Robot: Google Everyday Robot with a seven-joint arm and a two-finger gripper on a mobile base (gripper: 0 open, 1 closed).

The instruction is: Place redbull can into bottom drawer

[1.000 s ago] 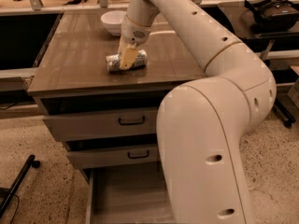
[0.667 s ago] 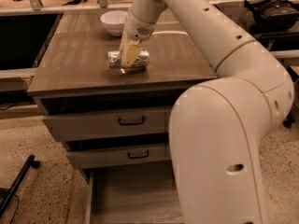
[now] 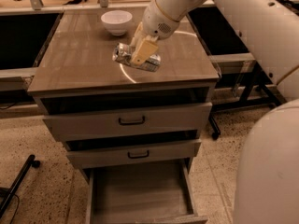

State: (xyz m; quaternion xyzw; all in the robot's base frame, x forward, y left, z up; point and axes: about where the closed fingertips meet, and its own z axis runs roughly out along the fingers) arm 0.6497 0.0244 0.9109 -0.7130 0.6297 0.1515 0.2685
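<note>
The redbull can is a slim silvery can lying on its side, tilted, over the middle of the cabinet top. My gripper comes down from the upper right, and its cream-coloured fingers are shut across the can's middle. The can is held well above the wood. The bottom drawer is pulled open below, and its plain wooden floor is bare. The gripper and can are well above and behind it.
A white bowl stands at the back of the cabinet top. The two upper drawers with dark handles stand slightly ajar. My large white arm fills the right side. A dark stand leg lies on the floor at left.
The gripper, with the can in it, has shifted slightly right and toward the front of the cabinet top. The can now looks tilted and raised. The view has not moved.
</note>
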